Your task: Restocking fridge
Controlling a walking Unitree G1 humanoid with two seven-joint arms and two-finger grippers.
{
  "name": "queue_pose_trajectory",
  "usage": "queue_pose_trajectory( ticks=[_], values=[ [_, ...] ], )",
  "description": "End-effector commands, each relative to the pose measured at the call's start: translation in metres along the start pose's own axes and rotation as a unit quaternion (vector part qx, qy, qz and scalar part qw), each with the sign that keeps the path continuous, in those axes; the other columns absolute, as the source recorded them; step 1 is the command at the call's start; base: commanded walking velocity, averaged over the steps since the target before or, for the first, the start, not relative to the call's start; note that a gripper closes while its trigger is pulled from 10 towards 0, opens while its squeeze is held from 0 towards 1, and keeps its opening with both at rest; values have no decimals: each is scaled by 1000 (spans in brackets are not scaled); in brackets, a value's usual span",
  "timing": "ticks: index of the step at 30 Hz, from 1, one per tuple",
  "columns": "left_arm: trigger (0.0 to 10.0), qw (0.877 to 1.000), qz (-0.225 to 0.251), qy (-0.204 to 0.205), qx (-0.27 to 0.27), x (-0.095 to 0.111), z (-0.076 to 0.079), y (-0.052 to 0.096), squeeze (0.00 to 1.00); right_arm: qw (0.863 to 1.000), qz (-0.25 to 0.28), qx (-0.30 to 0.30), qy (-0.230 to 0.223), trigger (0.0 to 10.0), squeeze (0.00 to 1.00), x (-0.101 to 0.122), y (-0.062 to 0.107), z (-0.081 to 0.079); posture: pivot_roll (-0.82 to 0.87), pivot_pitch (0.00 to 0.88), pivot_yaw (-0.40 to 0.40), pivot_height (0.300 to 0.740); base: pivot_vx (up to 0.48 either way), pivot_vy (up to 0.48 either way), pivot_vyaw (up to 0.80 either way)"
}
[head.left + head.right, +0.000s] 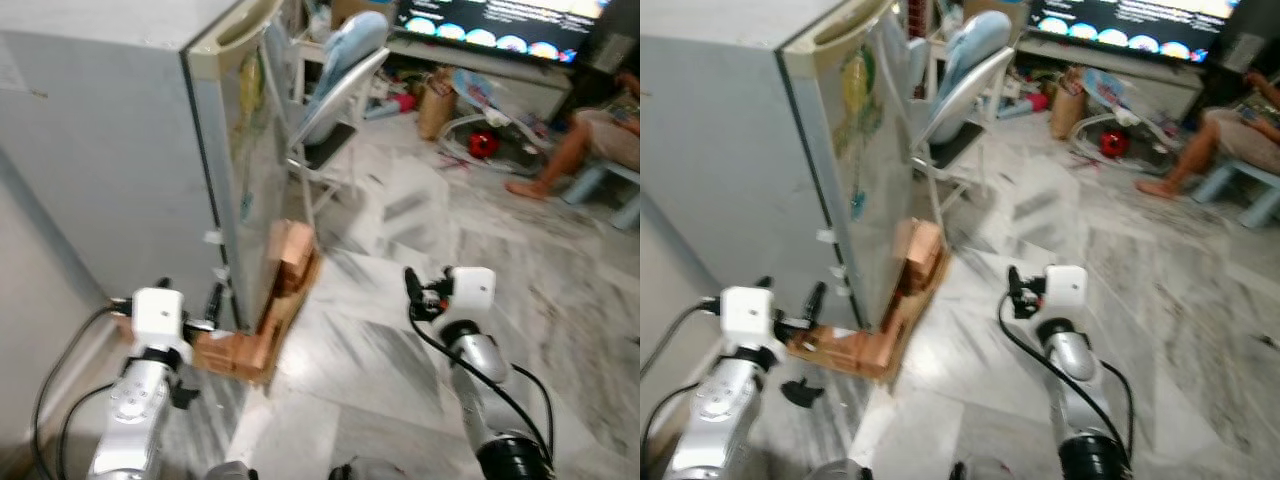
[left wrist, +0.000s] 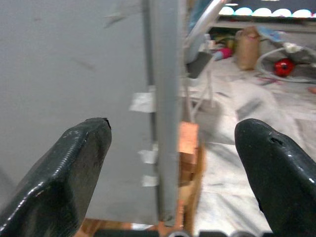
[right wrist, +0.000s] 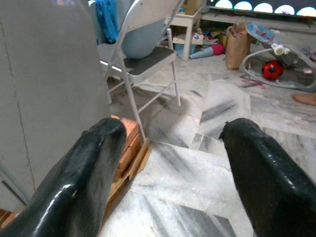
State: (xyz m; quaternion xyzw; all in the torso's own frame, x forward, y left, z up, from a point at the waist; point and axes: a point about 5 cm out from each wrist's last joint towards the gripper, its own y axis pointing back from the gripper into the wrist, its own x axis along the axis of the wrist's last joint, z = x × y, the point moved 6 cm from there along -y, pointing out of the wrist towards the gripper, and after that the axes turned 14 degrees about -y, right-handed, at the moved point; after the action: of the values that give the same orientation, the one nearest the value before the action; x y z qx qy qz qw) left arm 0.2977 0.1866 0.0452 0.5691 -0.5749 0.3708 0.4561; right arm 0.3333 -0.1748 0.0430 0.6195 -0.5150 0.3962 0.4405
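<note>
A grey fridge point(image 1: 110, 160) stands at the left with its door point(image 1: 875, 170) closed and stickers on the door face. It rests on a wooden pallet with bricks point(image 1: 290, 255). My left gripper point(image 1: 190, 297) is held well above the floor, short of the fridge's front corner. In the left wrist view it point(image 2: 173, 126) is open, with the door edge point(image 2: 165, 98) between the fingers and some way ahead. My right gripper point(image 1: 415, 290) hangs over the marble floor to the right of the pallet. It point(image 3: 174, 127) is open and holds nothing.
A grey folding chair point(image 1: 335, 95) with a blue cloth stands just beyond the fridge door. Further back are a lit TV point(image 1: 500, 20), a paper bag point(image 1: 435, 100) and a red toy point(image 1: 483, 143). A person point(image 1: 590, 140) sits at the far right. A black cable point(image 1: 60, 370) runs by the fridge's side.
</note>
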Motion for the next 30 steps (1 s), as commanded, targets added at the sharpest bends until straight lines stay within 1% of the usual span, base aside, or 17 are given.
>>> queue_pose_trajectory(
  ticks=[1, 10, 20, 27, 30],
  values=[
    [10000, 1000, 14, 10, -14, 6, 8, -1, 0, 1000, 2, -4, 6, 10000, 0, 3, 0, 4, 12, 0, -55, 740, 322, 0, 0],
    [10000, 1000, 17, 11, -19, 7, 12, 0, 0, 1000, 3, -1, 5, 10000, 0, 4, -2, 2, 10, 0, -58, 740, 390, 0, -564],
    [10000, 1000, 17, 11, -21, 7, 12, -1, 0, 1000, 3, -2, 7, 10000, 0, 4, -2, 3, 7, 0, -58, 740, 339, 283, 0],
    [10000, 1000, 13, 14, -19, 5, 11, -2, 0, 1000, 2, -3, 7, 10000, 0, 4, -2, 3, 8, 0, -58, 740, 0, 428, 0],
    [10000, 1000, 13, 12, -19, 5, 12, -2, 0, 1000, 1, -3, 8, 10000, 0, 4, -3, 3, 9, 0, -59, 740, 0, 0, 0]
  ],
)
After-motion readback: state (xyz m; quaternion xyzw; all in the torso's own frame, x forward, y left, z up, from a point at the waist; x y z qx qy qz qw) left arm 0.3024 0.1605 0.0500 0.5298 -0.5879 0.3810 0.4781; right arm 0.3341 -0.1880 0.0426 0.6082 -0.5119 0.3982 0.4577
